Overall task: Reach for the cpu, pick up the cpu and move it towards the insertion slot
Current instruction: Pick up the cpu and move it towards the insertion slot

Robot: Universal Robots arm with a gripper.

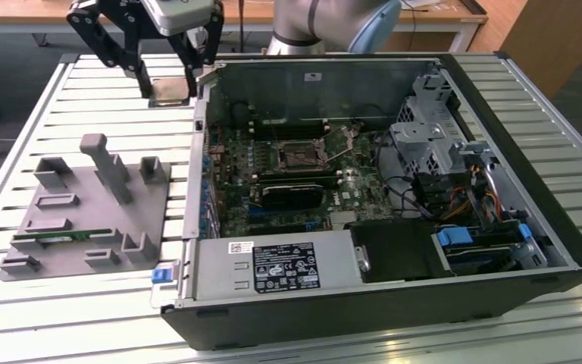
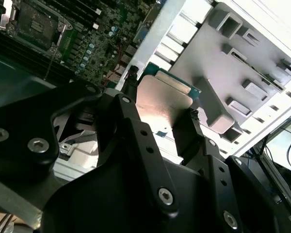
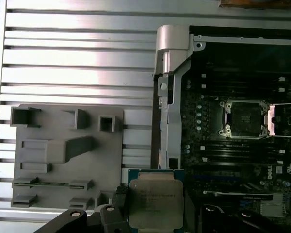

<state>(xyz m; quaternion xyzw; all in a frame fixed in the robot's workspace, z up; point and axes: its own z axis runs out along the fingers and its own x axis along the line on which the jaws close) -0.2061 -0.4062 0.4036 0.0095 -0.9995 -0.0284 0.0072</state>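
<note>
The cpu (image 1: 170,90) is a flat square chip with a silvery top and a green rim. My gripper (image 1: 170,85) is shut on it, one black finger on each side. It is held over the slatted table, just outside the open computer case's wall on the exterior view's left. In both wrist views the cpu (image 2: 162,104) (image 3: 155,199) sits between the fingers (image 2: 130,114). The insertion slot (image 1: 299,155) is a dark square socket with a shiny frame on the green board inside the case. It also appears in both wrist views (image 3: 245,119) (image 2: 36,24), some way off from the chip.
A grey fixture plate (image 1: 79,220) with upright posts lies on the table at the exterior view's left, with a green memory stick (image 1: 54,237) in it. The case wall (image 3: 167,97) stands between the cpu and the board. Cables, drive bays and a power supply (image 1: 281,267) crowd the case.
</note>
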